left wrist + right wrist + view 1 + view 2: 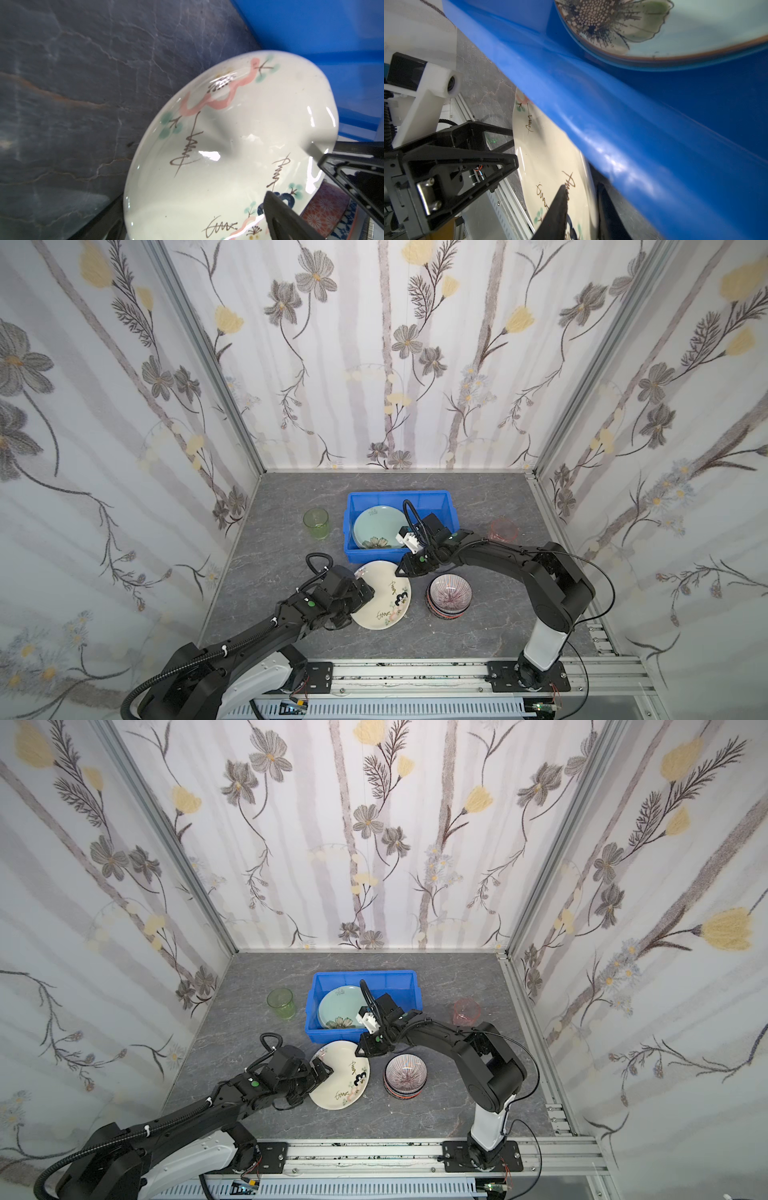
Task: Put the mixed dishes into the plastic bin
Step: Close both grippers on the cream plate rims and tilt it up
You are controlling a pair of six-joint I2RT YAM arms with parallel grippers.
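A cream plate (386, 599) (343, 1083) lies just in front of the blue plastic bin (399, 494) (365, 973), its right side raised. My left gripper (365, 593) (195, 194) stands wide open astride the plate's left rim, one finger over the face and one beneath. My right gripper (400, 572) (581, 186) is closing on the plate's far right rim, next to the bin's front wall (633, 124). A pale green flower plate (376, 526) (695, 25) lies inside the bin. A stack of bowls (449, 595) with a radial-striped one on top sits right of the cream plate.
A green tumbler (316, 523) stands upright left of the bin and a pink tumbler (503, 530) to its right. Flowered walls close in the grey stone-look tabletop (291, 572) on three sides. An aluminium rail (415, 676) carrying both arm bases runs along the front.
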